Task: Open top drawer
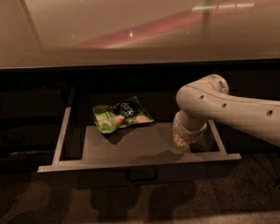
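While the top drawer stands pulled well out beneath the table, I see the gripper pointing down inside it near the right rail, just above the grey floor. Whether it is spread or pressed together I cannot tell. A green snack bag lies toward the drawer's back, left of the arm.

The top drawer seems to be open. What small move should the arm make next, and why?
Probably lift the gripper straight up, out of the top drawer. The drawer stands pulled far out, its grey floor showing, so opening looks done. The gripper hangs low inside its right end, close to the right rail, apart from the green snack bag.
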Robot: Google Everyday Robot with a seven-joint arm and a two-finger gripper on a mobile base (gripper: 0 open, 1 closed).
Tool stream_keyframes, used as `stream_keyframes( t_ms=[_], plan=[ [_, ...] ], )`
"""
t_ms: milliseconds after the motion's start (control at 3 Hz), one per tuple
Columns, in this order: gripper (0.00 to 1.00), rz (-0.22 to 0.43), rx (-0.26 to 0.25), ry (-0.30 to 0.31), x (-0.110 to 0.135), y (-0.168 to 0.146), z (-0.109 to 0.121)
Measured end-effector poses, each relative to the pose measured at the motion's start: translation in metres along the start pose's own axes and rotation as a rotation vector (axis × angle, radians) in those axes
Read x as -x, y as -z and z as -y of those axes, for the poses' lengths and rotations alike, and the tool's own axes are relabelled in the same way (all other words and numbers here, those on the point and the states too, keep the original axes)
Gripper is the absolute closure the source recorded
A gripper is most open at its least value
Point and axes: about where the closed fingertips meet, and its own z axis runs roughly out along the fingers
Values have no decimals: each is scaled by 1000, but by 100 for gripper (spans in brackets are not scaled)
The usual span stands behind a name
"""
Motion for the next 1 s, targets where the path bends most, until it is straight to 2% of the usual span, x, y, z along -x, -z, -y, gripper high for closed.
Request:
stream_keyframes(
  t_ms=[333,667,1000],
  plan=[
    [34,0,0,0,0,0,0],
    [38,0,0,0,0,0,0],
    [61,0,0,0,0,0,0]
  ],
)
